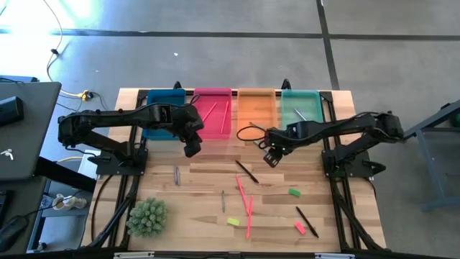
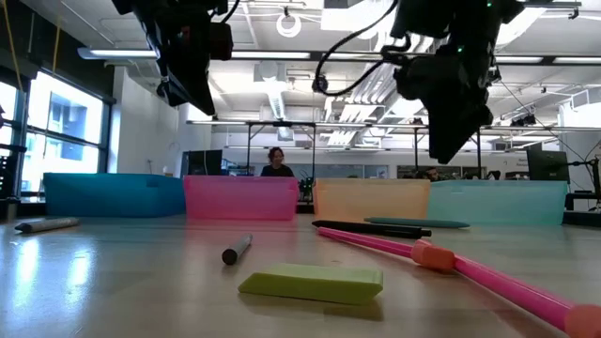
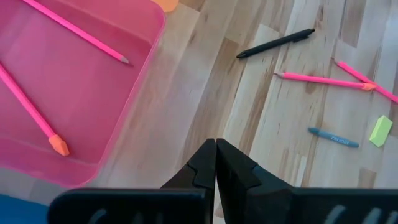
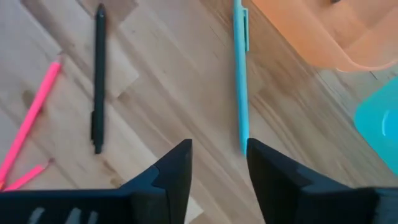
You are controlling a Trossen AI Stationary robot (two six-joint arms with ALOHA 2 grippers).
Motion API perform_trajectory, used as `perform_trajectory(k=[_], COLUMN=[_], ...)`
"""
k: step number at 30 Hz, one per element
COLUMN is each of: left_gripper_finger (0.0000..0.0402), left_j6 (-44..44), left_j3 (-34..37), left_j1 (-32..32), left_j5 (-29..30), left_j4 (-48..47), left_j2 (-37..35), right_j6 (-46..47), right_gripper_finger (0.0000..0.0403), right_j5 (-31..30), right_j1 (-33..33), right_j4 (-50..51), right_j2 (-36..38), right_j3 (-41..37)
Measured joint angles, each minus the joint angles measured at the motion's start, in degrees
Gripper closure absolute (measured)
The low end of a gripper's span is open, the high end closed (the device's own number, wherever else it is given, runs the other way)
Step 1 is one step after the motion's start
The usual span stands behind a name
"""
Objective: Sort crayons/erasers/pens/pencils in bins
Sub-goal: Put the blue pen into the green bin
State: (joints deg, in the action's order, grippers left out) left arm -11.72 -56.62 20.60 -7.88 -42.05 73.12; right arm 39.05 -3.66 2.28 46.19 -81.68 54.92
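**A:** Looking across a wooden counter in a bright workshop. Getting anywhere with the sorting?

**B:** Only just starting, judging by the layout. Seeing two pink pencils lying inside the pink bin. Seeing one thin grey stick lying in the teal bin, two bins along from the pink bin. Just making out a bit of something in the orange bin next to the pink bin. Not managing to check the blue bin on the pink bin's other side, since the left arm is covering most of it.

**A:** And still waiting out on the wood?

**B:** Nearly everything, spread out in front of the bins:
- green eraser, yellow eraser and pink eraser
- two stubby crayons
- two black pens
- a few loose pink pencils
- a teal pen, lying closest to the bins, just in front of the orange one

**A:** Carrying anything at present?

**B:** Nothing.
- **Left claw**: hanging by the pink bin's front corner, fingers pressed together and empty.
- **Right claw**: hovering further along from the pink bin, in front of the orange one. Fingers standing apart and gripping nothing, with the teal pen lying just ahead of them.

Probably going for that pen next, though only guessing.
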Motion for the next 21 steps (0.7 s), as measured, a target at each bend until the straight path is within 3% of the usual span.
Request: perform_trajectory(k=[7,21], left_gripper_finger=[0.0402,0.0402], left_j6=[-1.49,-1.71], left_j3=[0.0,0.0], left_j1=[0.0,0.0], left_j5=[0.02,0.07], left_j4=[0.22,0.31], left_j2=[0.02,0.04], right_j6=[-0.37,-0.37], right_gripper_finger=[0.0208,0.0206], right_j5=[0.03,-1.36], right_j1=[0.75,0.75], right_j4=[-0.76,-3.7], right_j2=[-6.65,-15.38], right_j3=[0.0,0.02])
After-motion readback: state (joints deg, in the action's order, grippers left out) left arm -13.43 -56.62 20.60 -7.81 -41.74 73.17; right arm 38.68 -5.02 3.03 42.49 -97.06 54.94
